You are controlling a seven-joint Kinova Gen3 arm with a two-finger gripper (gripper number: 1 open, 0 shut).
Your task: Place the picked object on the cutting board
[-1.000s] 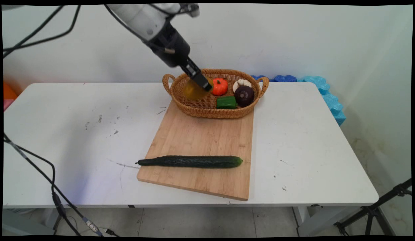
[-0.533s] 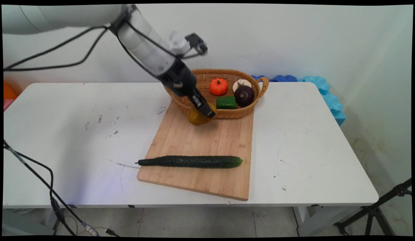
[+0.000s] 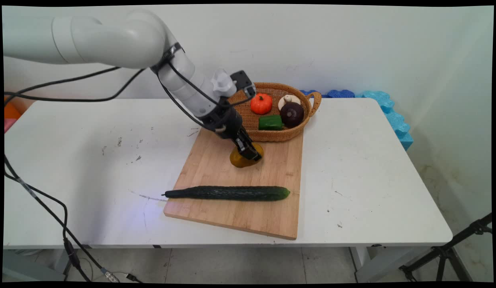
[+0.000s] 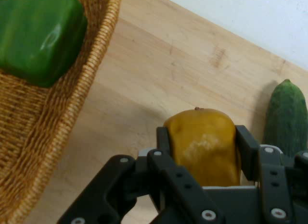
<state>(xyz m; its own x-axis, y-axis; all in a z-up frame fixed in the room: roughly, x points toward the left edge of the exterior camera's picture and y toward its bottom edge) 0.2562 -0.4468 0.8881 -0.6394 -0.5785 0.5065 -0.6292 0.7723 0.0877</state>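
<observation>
From my station I see the gripper (image 3: 250, 154) clamped on a yellow pepper (image 3: 240, 159), one finger on each side of it; the hand view shows the same grip (image 4: 203, 140) with the yellow pepper (image 4: 204, 142) filling the gap between the black fingers (image 4: 247, 144). The pepper is low over the wooden cutting board (image 3: 216, 160), just in front of the wicker basket (image 3: 271, 136). I think its underside is still a little above the board, though the main view does not let me be sure.

The basket stands on the far end of the board and holds a small orange pumpkin (image 3: 261, 103), a green pepper (image 3: 270, 122), a dark purple onion (image 3: 291, 114) and a pale mushroom (image 3: 288, 100) behind it. In the hand view the green pepper (image 4: 41, 36) lies inside the basket's woven wall (image 4: 82, 99).

A long cucumber (image 3: 228, 193) lies across the near part of the board (its thin stem end hangs past the board's left edge), well apart from the gripper. Its rounded tip (image 4: 286, 118) shows in the hand view. Everything stands on the white table (image 3: 92, 160).
</observation>
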